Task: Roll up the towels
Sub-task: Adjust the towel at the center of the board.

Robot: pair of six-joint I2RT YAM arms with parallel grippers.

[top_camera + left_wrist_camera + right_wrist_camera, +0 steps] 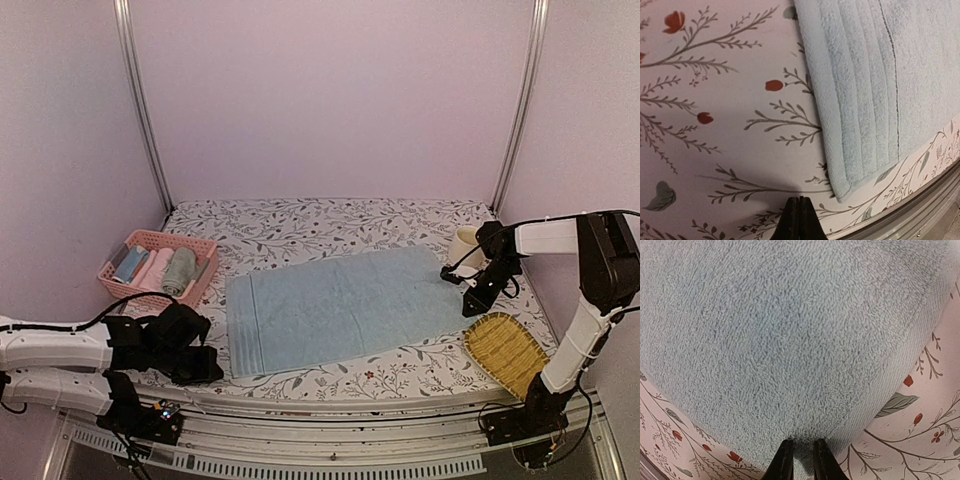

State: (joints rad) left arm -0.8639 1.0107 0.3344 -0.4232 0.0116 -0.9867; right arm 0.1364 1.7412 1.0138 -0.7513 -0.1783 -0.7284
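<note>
Mid-table, blue towel (340, 310) lies flat w/ long axis left-right; right gripper (803, 462) at its right end, jaws seemingly nipping the edge, left gripper (799, 220) pressed closed just beside near-left corner.

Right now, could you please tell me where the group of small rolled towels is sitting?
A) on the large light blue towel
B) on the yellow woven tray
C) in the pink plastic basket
C: the small rolled towels lie side by side inside the pink plastic basket; the yellow woven tray holds nothing.
</note>
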